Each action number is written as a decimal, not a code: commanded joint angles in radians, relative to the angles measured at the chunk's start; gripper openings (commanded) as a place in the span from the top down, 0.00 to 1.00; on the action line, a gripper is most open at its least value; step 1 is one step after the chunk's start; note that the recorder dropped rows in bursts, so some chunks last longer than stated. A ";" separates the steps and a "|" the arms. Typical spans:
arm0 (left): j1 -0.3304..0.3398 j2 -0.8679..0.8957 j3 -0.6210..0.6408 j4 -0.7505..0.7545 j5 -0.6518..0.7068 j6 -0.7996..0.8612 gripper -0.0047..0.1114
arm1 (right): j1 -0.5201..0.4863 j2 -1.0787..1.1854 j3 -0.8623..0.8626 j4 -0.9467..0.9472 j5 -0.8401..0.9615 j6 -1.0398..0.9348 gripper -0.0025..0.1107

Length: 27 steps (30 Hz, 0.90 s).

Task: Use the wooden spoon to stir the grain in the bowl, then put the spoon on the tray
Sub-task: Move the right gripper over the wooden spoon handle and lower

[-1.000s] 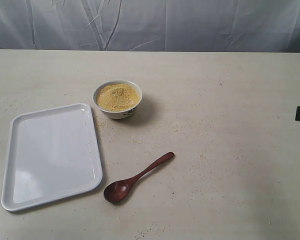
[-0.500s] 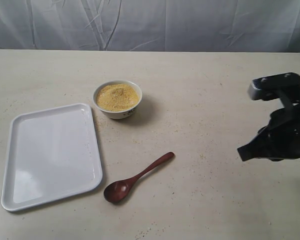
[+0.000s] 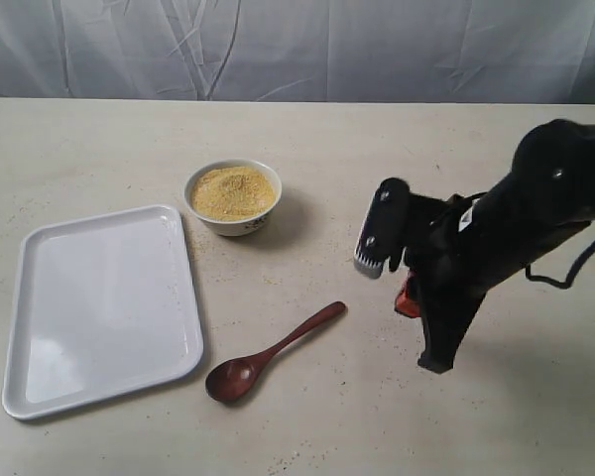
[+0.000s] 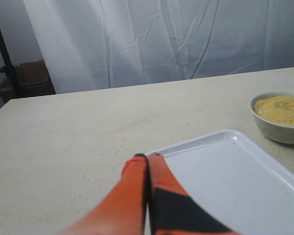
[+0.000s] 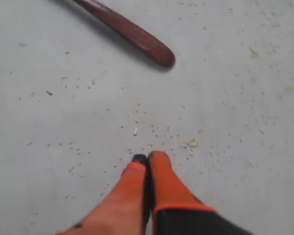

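Right gripper (image 5: 147, 157): moved in from the 3 o'clock edge, now at 3 o'clock of the spoon (image 3: 275, 352) handle tip.

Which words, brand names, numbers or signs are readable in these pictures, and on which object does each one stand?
None can be read.
The bowl has a dark mark on its outer side, too small to tell if it is writing.
The tray, the wooden spoon and the table show no text.

The bowl (image 3: 233, 198) heaped with grain (image 3: 233, 191) stands just beyond the tray (image 3: 101, 307); the wooden spoon (image 3: 271, 354) lies flat beside it.
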 commanded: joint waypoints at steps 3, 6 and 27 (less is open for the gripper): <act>-0.006 -0.005 0.005 0.001 0.001 0.000 0.96 | 0.098 0.070 -0.021 -0.001 -0.115 -0.170 0.74; -0.006 -0.005 0.005 0.001 0.001 0.000 0.96 | 0.144 0.072 -0.047 -0.001 -0.193 -0.170 0.66; -0.006 -0.005 0.005 0.001 0.001 0.000 0.96 | 0.205 0.347 -0.431 -0.081 0.206 -0.239 0.65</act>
